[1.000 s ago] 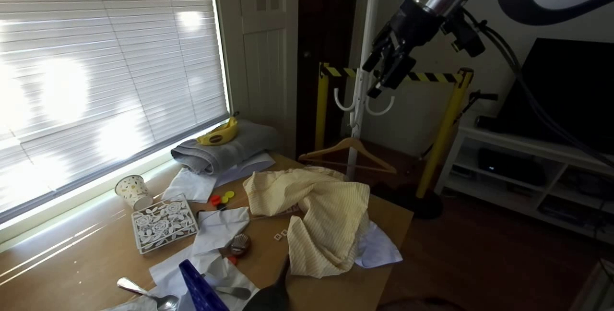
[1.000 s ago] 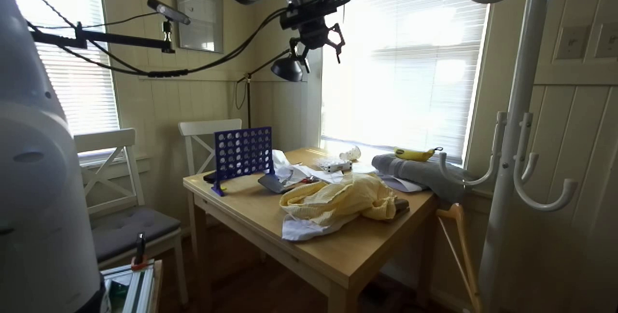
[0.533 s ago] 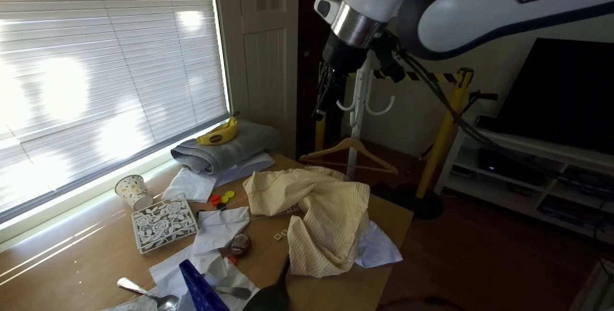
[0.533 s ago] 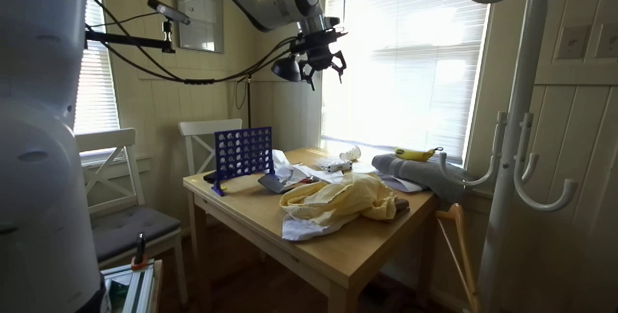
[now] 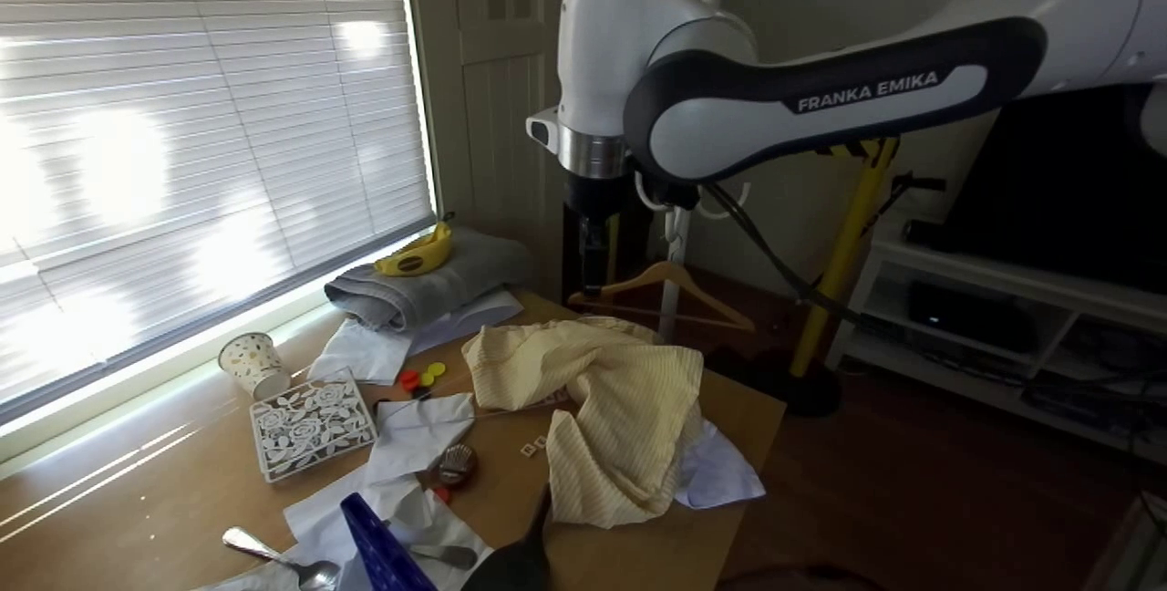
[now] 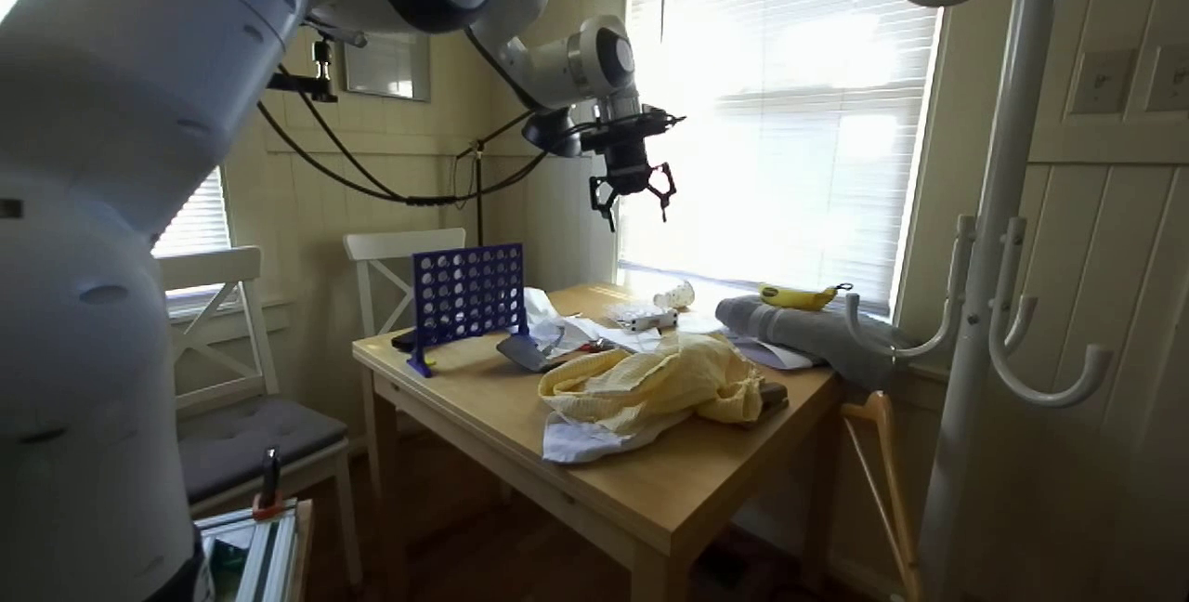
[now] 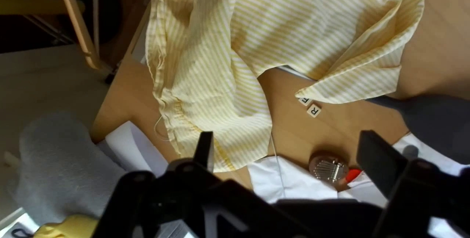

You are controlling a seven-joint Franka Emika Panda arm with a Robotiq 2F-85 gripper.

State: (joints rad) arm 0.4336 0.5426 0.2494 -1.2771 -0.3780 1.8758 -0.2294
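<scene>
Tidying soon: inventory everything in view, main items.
Table: one, tan, by window
Striped cloth: one, yellow/white, on table
Papers: several, white, on table
Game grid: one, blue, on table
Spatula: one, dark, on table
Openwork holder: one, white, on table
Cup: one, patterned white, on table
Towel: one, grey, by window
Banana pouch: one, yellow, on towel
Chairs: two, white, near table
Coat rack: one, white, near table
Hanger: one, brown, on coat rack
Lamp: one, black, behind table
Robot arm: one, white/black, over table
End effector: one, black, above table
</scene>
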